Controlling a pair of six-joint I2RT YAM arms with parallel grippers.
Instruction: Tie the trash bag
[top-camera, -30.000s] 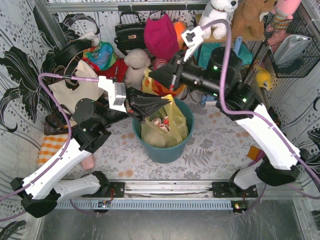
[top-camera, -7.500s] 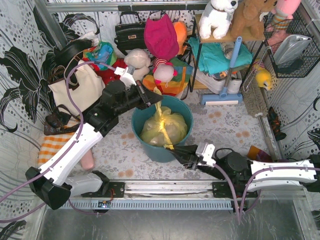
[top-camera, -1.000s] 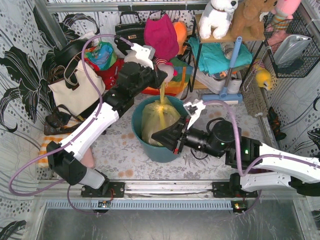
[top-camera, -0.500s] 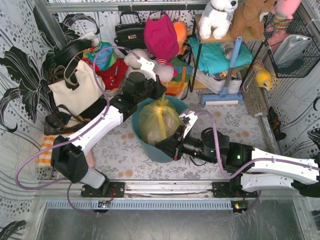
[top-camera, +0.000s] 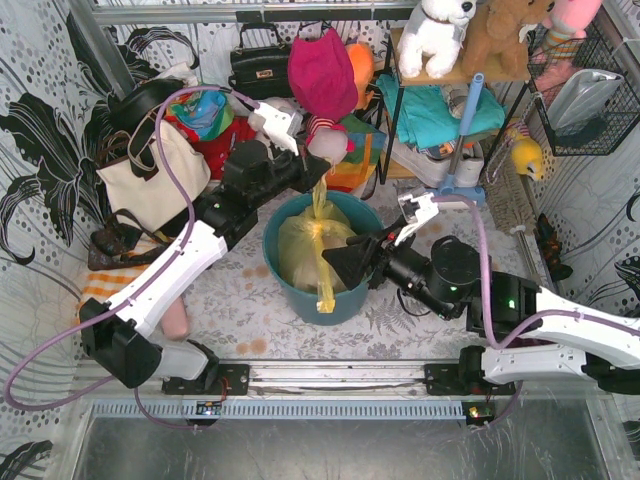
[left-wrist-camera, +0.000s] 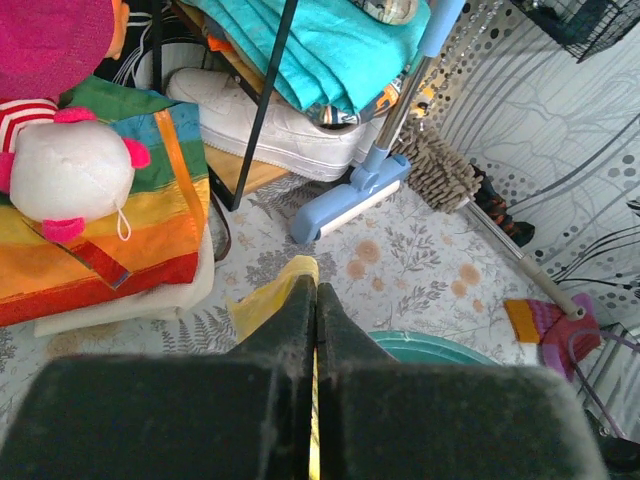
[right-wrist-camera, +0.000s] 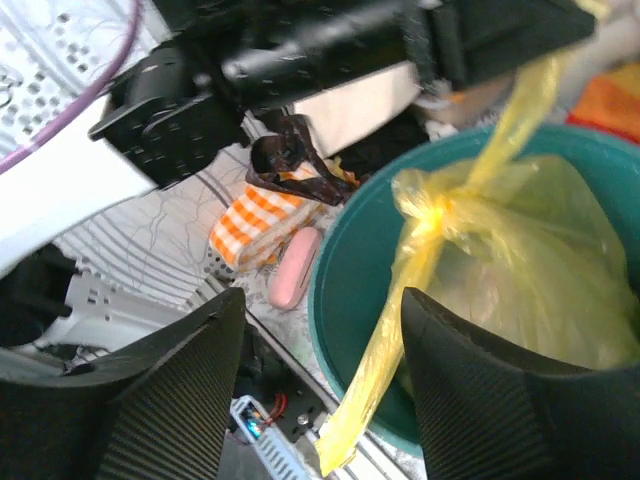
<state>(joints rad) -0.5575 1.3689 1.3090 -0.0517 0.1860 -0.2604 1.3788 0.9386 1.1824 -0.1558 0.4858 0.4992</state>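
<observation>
My left end effector (top-camera: 311, 179) is clamped on the trash bag's (top-camera: 296, 246) far tail (top-camera: 319, 200), which rises from the knot (top-camera: 322, 231). The loose tail (top-camera: 325, 287) hangs just ahead of my right end effector (top-camera: 337, 262), between its parted, empty jaws.

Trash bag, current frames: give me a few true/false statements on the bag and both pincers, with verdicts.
1. The trash bag sits inside the teal bin. True.
2. The left pincer is open. False: it is shut on the bag's upper tail.
3. The right pincer grips the lower tail. False: its fingers stand apart and that tail hangs loose over the bin's near rim.
4. A knot shows on top of the bag. True.
</observation>
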